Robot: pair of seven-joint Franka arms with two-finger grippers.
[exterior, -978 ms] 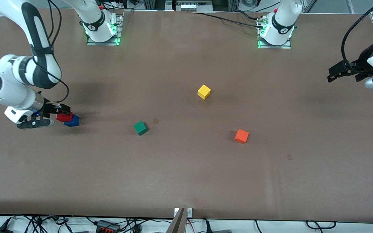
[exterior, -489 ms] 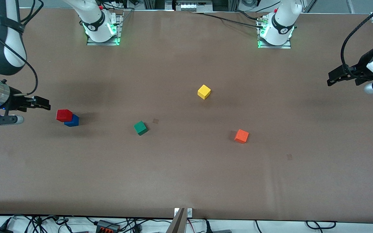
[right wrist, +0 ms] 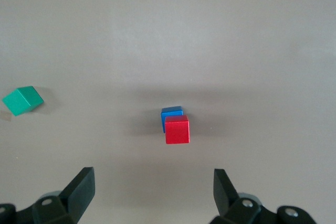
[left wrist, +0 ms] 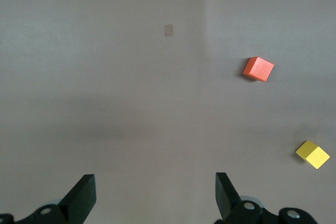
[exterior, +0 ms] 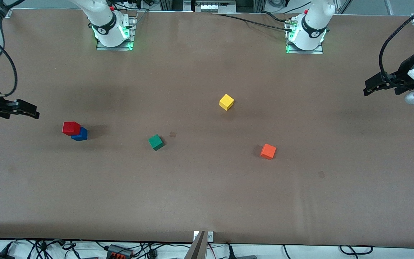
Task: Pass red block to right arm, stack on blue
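The red block (exterior: 71, 127) is sitting on the blue (exterior: 81, 135), stack apparently done, so both released claws, right claw (exterior: 25, 109) high above it, left claw (exterior: 374, 83) waiting well apart, are hanging empty.

Both grippers (exterior: 31, 114) (exterior: 367, 88) raised, spread wide

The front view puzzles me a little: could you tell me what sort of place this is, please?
Most likely a robotics lab bench: two arm bases bolted along the brown table, loose cables at its edge, and coloured cubes as practice pieces, the red block stacked on the blue block.
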